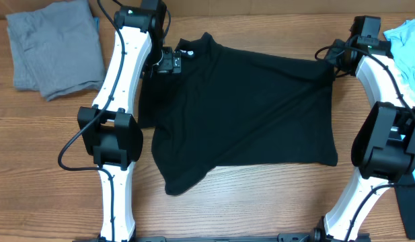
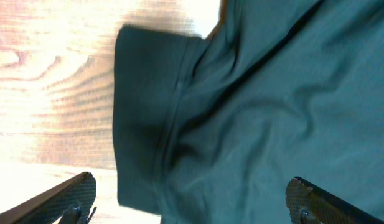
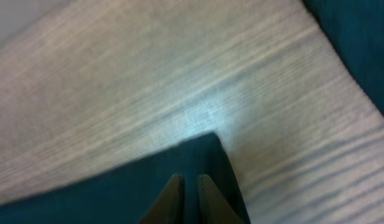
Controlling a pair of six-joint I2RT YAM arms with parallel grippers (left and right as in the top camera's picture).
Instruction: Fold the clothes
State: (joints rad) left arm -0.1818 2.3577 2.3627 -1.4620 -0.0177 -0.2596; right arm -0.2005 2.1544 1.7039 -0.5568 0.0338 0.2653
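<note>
Pinching a corner of the shirt [image 1: 254,107] toward the table's [image 1: 247,202] far edge with the right gripper [image 3: 190,183], nearly closed; holding the left gripper [image 2: 190,182] spread wide, empty, over a sleeve [image 2: 142,124].

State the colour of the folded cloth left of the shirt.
Plain grey folded cloth, clearest in overhead view.

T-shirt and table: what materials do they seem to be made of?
T-shirt: soft, matte black knit fabric, probably cotton; it creases and lies limp. Table: wood or wood-look laminate, smooth, with visible grain lines; I cannot tell which.
</note>
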